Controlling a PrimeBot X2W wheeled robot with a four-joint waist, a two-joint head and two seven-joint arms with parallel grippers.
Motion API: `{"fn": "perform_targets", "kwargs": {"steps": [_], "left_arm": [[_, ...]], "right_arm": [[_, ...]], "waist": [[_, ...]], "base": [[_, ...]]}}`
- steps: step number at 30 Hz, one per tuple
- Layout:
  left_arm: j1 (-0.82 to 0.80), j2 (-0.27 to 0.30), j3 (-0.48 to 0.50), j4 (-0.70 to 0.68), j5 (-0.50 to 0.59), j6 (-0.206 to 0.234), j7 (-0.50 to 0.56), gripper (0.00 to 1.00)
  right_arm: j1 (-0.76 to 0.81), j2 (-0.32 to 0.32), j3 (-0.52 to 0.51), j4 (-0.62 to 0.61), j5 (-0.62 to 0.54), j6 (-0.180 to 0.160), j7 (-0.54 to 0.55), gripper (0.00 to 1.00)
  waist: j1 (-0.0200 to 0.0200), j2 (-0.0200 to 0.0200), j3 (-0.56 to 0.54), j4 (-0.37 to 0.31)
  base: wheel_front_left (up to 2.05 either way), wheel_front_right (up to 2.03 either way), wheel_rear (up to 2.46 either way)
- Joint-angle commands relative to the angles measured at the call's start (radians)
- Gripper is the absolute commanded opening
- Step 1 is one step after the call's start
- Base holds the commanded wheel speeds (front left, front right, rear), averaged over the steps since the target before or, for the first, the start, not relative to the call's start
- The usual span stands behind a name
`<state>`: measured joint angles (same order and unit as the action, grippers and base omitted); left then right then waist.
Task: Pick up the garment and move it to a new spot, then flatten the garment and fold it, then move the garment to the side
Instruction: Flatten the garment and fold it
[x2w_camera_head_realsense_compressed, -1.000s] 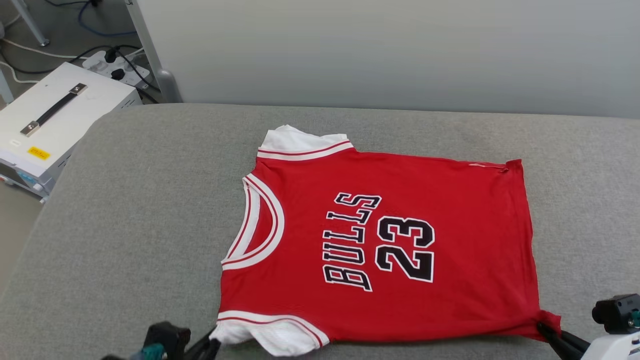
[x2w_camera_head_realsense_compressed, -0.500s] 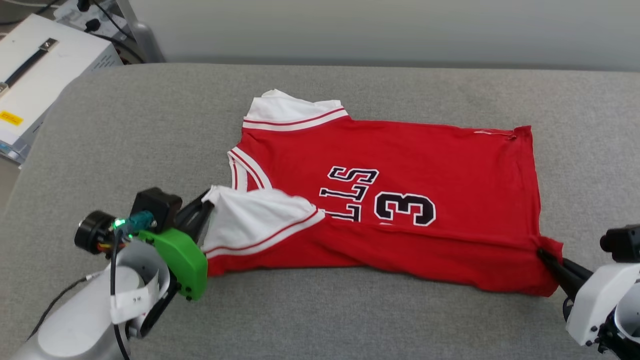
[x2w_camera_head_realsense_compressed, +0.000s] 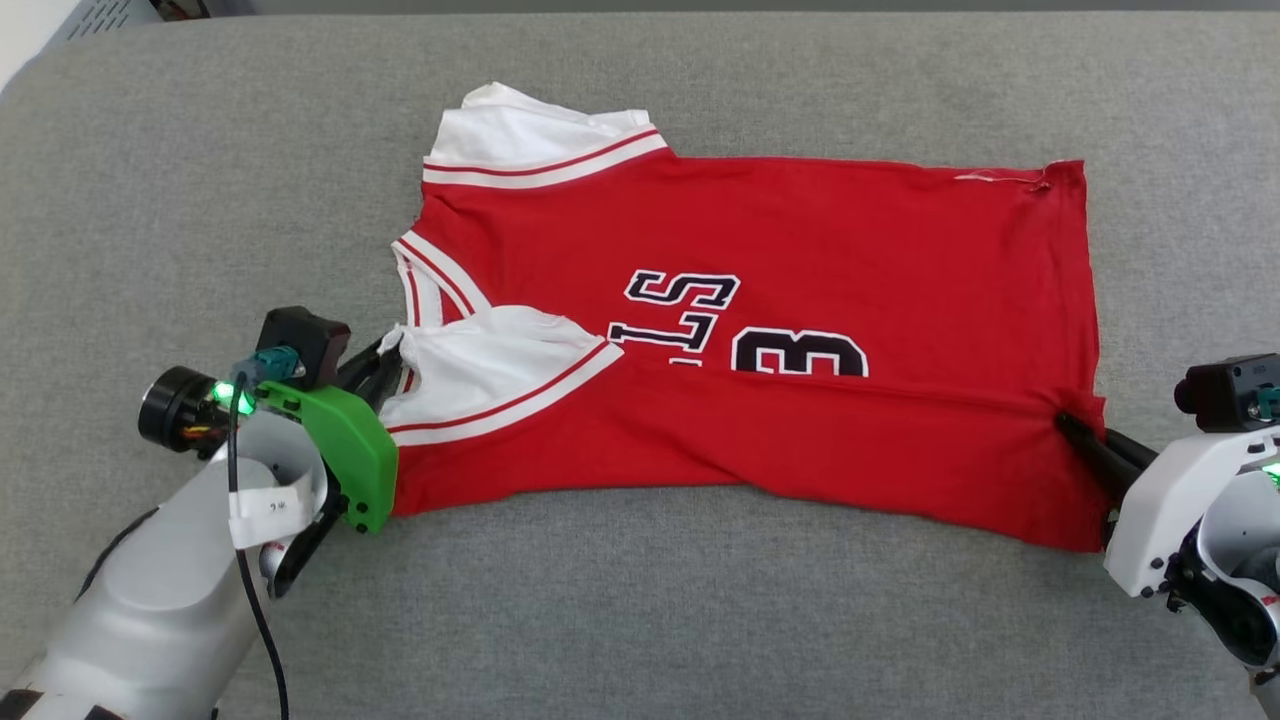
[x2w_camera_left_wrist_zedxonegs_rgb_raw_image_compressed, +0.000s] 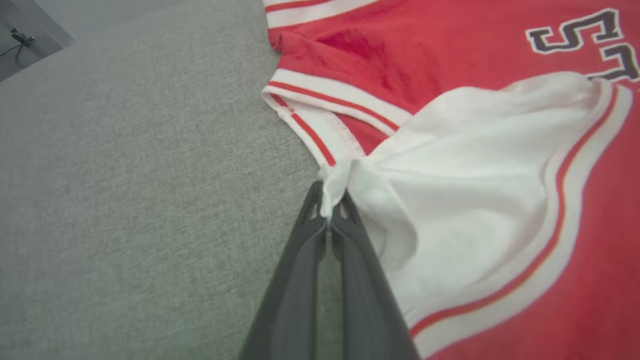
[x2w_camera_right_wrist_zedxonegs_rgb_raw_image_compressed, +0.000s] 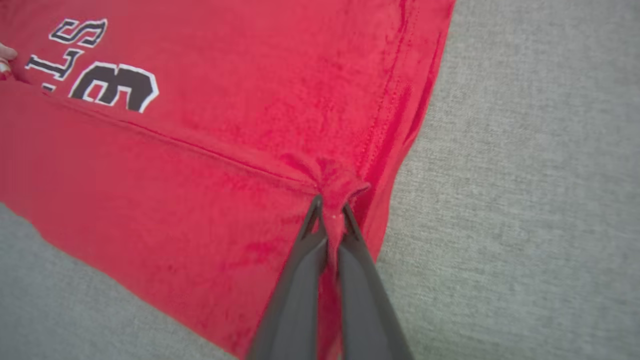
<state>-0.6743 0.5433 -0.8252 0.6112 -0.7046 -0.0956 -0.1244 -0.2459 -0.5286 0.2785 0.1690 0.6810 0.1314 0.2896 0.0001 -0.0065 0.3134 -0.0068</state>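
One garment (x2w_camera_head_realsense_compressed: 800, 220) stretches between left pincer (x2w_camera_head_realsense_compressed: 398, 342) and right pincer (x2w_camera_head_realsense_compressed: 1062, 420), both gripping.

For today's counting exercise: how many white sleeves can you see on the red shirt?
2. One white sleeve lies at the garment's far edge; the other is folded over its front, pinched by the left gripper's fingers.

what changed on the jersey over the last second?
Both arms carried the near edge of the jersey away from the robot, folding it over the front; the fold now covers part of the lettering. Left gripper stays shut on the near white sleeve, right gripper on the hem corner. Far sleeve and far edge unmoved; the camera tilted.
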Motion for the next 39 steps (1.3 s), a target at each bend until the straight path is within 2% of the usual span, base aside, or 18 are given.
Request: {"fn": "perform_targets", "kwargs": {"steps": [1, 8, 9, 10, 11, 12, 16, 19, 23, 26, 34, 39], "left_arm": [[-0.016, -0.013, -0.006, 0.025, 0.002, -0.008, -0.010, 0.00], [-0.014, -0.074, -0.058, 0.167, -0.012, -0.030, -0.054, 0.01], [-0.016, -0.080, -0.059, 0.186, -0.012, -0.031, -0.065, 1.00], [-0.017, -0.085, -0.061, 0.198, -0.013, -0.031, -0.073, 1.00], [-0.019, -0.091, -0.064, 0.212, -0.017, -0.032, -0.078, 1.00], [-0.022, -0.095, -0.065, 0.219, -0.019, -0.032, -0.084, 1.00], [-0.048, -0.092, -0.052, 0.220, -0.032, -0.034, -0.113, 1.00], [-0.076, -0.068, -0.055, 0.198, -0.035, -0.034, -0.116, 1.00], [-0.117, -0.027, -0.065, 0.133, -0.074, -0.035, -0.060, 1.00], [-0.139, 0.002, -0.093, 0.061, -0.144, -0.035, 0.069, 1.00], [-0.211, 0.088, -0.208, -0.168, -0.386, -0.035, 0.527, 1.00], [-0.235, 0.114, -0.264, -0.214, -0.479, -0.035, 0.714, 1.00]], "right_arm": [[-0.022, 0.003, 0.005, 0.014, -0.011, -0.001, -0.011, 0.00], [-0.045, 0.011, 0.039, 0.082, -0.017, -0.001, -0.040, 0.00], [-0.045, 0.014, 0.033, 0.094, -0.014, -0.001, -0.047, 0.00], [-0.046, 0.017, 0.028, 0.103, -0.013, -0.001, -0.051, 0.14], [-0.045, 0.018, 0.024, 0.111, -0.013, -0.001, -0.055, 0.39], [-0.044, 0.019, 0.021, 0.116, -0.013, -0.001, -0.058, 1.00], [-0.026, 0.014, 0.004, 0.111, -0.006, -0.001, -0.087, 1.00], [-0.005, 0.007, -0.009, 0.086, -0.012, -0.001, -0.106, 1.00], [0.024, 0.005, -0.027, 0.044, -0.025, -0.001, -0.110, 1.00], [0.039, 0.001, -0.036, 0.014, -0.042, -0.001, -0.104, 1.00], [0.056, 0.010, -0.058, -0.038, -0.061, -0.001, -0.061, 1.00], [0.059, 0.011, -0.056, -0.055, -0.055, -0.001, -0.017, 1.00]], "waist": [[-0.0001, 0.0065, 0.019, -0.009], [-0.0001, 0.0065, -0.004, 0.000], [-0.0001, 0.0065, -0.012, 0.002], [-0.0001, 0.0065, -0.020, 0.005], [-0.0001, 0.0065, -0.030, 0.009], [-0.0001, 0.0065, -0.039, 0.013], [-0.0001, 0.0065, -0.084, 0.033], [-0.0001, 0.0065, -0.115, 0.045], [-0.0001, 0.0065, -0.145, 0.057], [-0.0001, 0.0065, -0.156, 0.063], [-0.0001, 0.0065, -0.148, 0.068], [-0.0001, 0.0065, -0.130, 0.061]], "base": [[0.00, 0.00, 0.00], [0.00, 0.00, 0.00], [0.00, 0.00, 0.00], [0.00, 0.00, 0.00], [0.00, 0.00, 0.00], [0.00, 0.00, 0.00], [0.00, 0.00, 0.00], [0.00, 0.00, 0.00], [0.00, 0.00, 0.00], [0.00, 0.00, 0.00], [0.00, 0.00, 0.00], [0.00, 0.00, 0.00]]}}
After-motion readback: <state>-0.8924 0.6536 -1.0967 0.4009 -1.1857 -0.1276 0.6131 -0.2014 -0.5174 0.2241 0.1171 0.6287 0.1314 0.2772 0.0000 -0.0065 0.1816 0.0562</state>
